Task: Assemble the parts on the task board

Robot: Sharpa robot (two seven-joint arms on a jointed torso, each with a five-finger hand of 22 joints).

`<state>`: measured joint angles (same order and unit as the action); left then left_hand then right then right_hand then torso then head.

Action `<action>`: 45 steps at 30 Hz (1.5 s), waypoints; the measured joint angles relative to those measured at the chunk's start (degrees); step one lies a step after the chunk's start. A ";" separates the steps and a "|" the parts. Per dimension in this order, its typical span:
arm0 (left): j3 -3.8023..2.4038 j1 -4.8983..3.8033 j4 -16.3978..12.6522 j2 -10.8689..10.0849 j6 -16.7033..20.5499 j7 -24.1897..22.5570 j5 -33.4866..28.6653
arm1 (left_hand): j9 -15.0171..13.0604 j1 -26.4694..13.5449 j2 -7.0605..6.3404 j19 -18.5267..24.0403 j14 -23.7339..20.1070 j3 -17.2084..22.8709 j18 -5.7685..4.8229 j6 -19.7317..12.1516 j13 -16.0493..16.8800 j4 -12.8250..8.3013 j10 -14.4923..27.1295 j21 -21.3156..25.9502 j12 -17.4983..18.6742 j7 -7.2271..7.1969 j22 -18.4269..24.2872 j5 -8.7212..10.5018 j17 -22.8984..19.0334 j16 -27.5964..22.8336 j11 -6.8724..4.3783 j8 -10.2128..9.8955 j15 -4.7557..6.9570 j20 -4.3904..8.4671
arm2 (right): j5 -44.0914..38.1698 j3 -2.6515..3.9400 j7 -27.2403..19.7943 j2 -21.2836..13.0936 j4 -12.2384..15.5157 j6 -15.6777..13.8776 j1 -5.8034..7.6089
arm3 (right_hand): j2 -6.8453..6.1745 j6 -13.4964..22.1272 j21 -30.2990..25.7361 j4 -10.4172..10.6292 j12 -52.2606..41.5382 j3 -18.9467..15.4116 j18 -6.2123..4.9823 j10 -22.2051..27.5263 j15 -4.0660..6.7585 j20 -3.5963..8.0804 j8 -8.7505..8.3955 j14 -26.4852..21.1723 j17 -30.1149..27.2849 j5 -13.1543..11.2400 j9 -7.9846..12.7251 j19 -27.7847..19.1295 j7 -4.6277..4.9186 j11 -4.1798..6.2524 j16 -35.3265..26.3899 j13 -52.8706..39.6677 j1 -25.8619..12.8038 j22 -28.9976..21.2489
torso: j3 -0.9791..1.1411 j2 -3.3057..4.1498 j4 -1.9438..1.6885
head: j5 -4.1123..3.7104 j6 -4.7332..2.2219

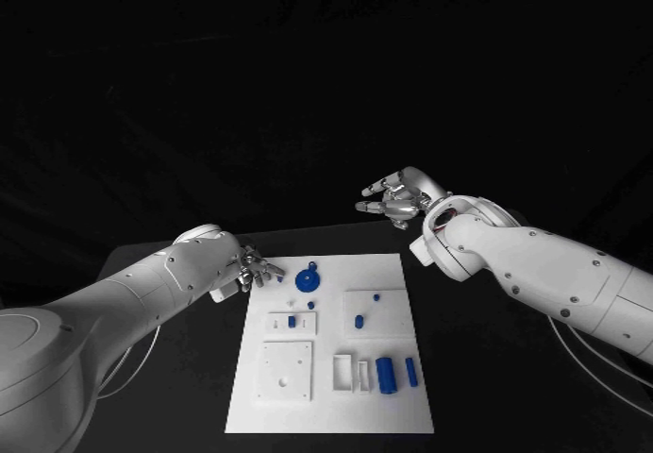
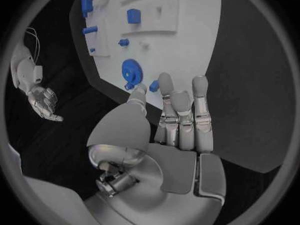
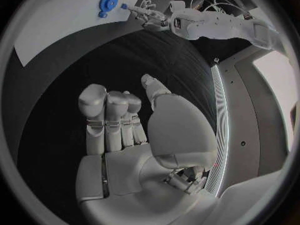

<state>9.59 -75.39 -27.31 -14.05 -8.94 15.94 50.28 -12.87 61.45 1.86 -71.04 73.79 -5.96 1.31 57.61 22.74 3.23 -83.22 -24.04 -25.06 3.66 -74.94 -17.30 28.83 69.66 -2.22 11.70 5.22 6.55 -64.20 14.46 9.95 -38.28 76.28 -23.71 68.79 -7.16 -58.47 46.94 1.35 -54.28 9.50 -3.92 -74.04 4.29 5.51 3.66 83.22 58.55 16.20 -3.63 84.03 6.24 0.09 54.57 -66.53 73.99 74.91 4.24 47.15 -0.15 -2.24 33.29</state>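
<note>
Fingers of the empty left hand (image 1: 253, 271) reach the white board's (image 1: 331, 401) corner; approach the small blue part beside the blue toothed gear (image 1: 309, 279). Right hand (image 1: 394, 198) hovers empty.

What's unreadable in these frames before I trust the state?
- Left hand, head view: whether the fingertips touch the small blue part at the task board corner is too small to tell.
- Blue gear: seated or loose is unclear from above.
- Right hand, head view: the palm faces away; the right wrist view shows it holds nothing.
</note>
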 measured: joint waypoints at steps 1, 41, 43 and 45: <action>0.00 0.00 0.00 0.03 -0.05 -0.04 -0.14 | 0.00 -0.10 0.10 0.00 0.00 0.00 0.00 0.00 0.00 0.00 0.00 0.00 0.00 0.00 0.00 0.00 0.00 0.00 0.00 0.00 0.00 0.00 | -0.01 0.00 0.01 0.01 0.00 0.00 0.01 | 0.00 0.00 0.00 0.00 0.00 0.00 0.00 0.00 0.00 0.00 0.00 0.00 0.00 0.00 0.00 0.00 0.00 0.00 0.00 0.00 0.00 0.00 | 0.00 0.01 -0.01 | -0.01 0.00; 0.00 0.00 0.31 0.76 -2.03 -1.52 -2.68 | -0.82 5.95 7.80 0.43 -0.62 2.72 0.00 1.12 -0.23 -6.12 0.00 0.00 0.44 -0.30 0.03 -0.39 -0.11 0.23 0.00 -0.41 0.19 0.00 | -0.32 0.03 0.35 0.85 -0.52 0.07 0.07 | 0.00 0.00 0.00 0.00 0.00 0.00 0.00 -0.09 0.00 0.00 0.00 0.00 0.00 0.00 0.00 0.00 0.00 -0.09 0.00 -0.01 0.00 0.00 | 0.04 0.05 0.00 | -0.34 0.18; 0.00 0.00 0.40 0.78 -2.17 -1.57 -2.69 | -0.90 6.08 7.93 0.42 -0.61 2.72 0.00 1.12 -0.23 -6.12 0.00 0.00 0.44 -0.30 0.03 -0.39 -0.11 0.23 0.00 -0.41 0.19 0.00 | -0.33 0.03 0.37 0.88 -0.52 0.08 0.07 | 0.00 0.00 0.00 0.00 0.00 0.00 0.00 -0.09 0.00 0.00 0.00 0.00 0.00 0.00 0.00 0.00 0.00 -0.09 0.00 -0.01 0.00 0.00 | 0.04 0.08 0.00 | -0.34 0.18; 0.00 0.01 0.51 0.80 -2.29 -1.61 -2.69 | -0.92 6.22 8.07 0.43 -0.61 2.90 0.00 1.12 -0.23 -6.30 0.00 0.00 0.44 -0.29 0.03 -0.39 -0.11 0.23 0.00 -0.41 0.19 0.01 | -0.33 0.03 0.38 0.91 -0.52 0.08 0.07 | 0.00 0.00 0.00 0.00 0.00 0.00 0.00 -0.09 0.00 0.00 0.00 0.00 0.01 0.00 0.00 0.00 0.00 -0.09 0.00 -0.01 0.00 0.00 | 0.05 0.09 0.01 | -0.29 0.18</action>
<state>9.58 -75.38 -26.80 -13.24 -11.23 14.33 47.59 -13.79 67.67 9.93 -70.62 73.18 -3.06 1.30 58.74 22.52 -3.07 -83.22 -24.04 -24.62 3.37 -74.91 -17.69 28.72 69.89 -2.22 11.29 5.41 6.56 -64.54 14.49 10.33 -37.37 75.75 -23.63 68.86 -7.16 -58.47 46.94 1.35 -54.28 9.50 -3.93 -74.13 4.29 5.51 3.66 83.22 58.57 16.20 -3.63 84.03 6.24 -0.01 54.57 -66.54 73.99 74.90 4.29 47.24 -0.15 -2.52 33.47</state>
